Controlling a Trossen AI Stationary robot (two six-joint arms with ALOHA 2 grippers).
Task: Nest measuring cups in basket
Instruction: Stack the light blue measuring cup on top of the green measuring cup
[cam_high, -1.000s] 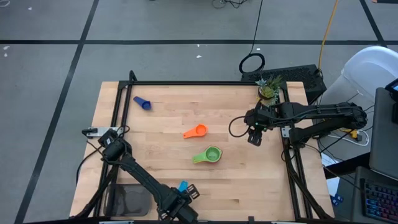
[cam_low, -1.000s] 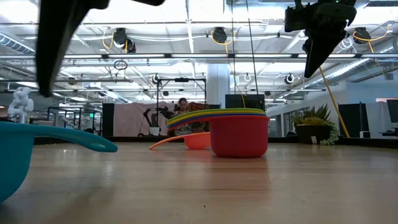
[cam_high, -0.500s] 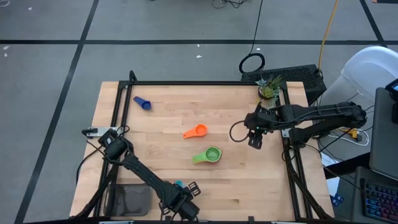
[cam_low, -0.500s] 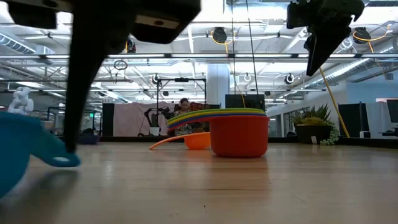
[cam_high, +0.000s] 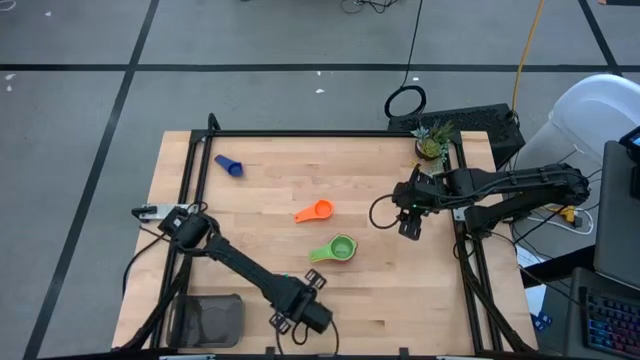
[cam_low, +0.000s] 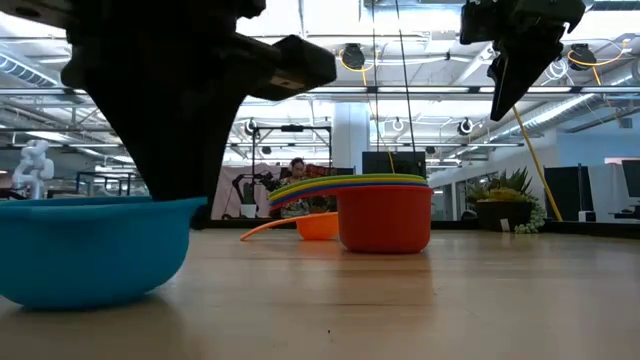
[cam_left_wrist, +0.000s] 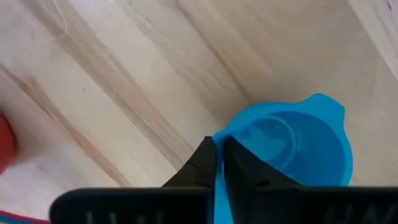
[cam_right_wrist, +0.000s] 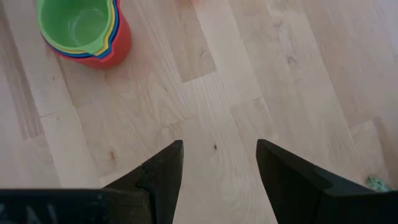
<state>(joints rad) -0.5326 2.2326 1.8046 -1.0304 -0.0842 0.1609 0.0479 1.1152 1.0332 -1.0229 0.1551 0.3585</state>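
A light blue measuring cup (cam_left_wrist: 292, 149) stands at the table's near side, big in the low view (cam_low: 90, 250). My left gripper (cam_left_wrist: 219, 149) is over it (cam_high: 305, 312), shut on it and hiding it from above. A nested stack of cups, green on top and red outermost (cam_high: 340, 248), rests on its base mid-table. An orange cup (cam_high: 316, 211) lies behind it, a blue one (cam_high: 229, 165) at the far left. The dark basket (cam_high: 210, 320) sits at the near left corner. My right gripper (cam_high: 410, 225) hangs open above the table, right of the stack. My left gripper pinches the light blue cup's handle side (cam_left_wrist: 219, 177), opposite the spout (cam_left_wrist: 323, 102), as a thin strip between the two shut fingers. The fingers come from above, pointing down. The cup sits upright with its opening up, its base (cam_low: 90, 300) at table level.
A small potted plant (cam_high: 430, 145) stands at the far right corner. A black frame rail runs along the table's left side (cam_high: 190, 180) and right side (cam_high: 462, 250). Bare wood lies between the stack and the near edge.
My left gripper has moved a little way in from the table's near edge, bringing the light blue cup with it. The cup, tilted half a second ago, has turned about and now stands upright with its handle hidden behind the gripper. The right gripper has shifted only slightly.
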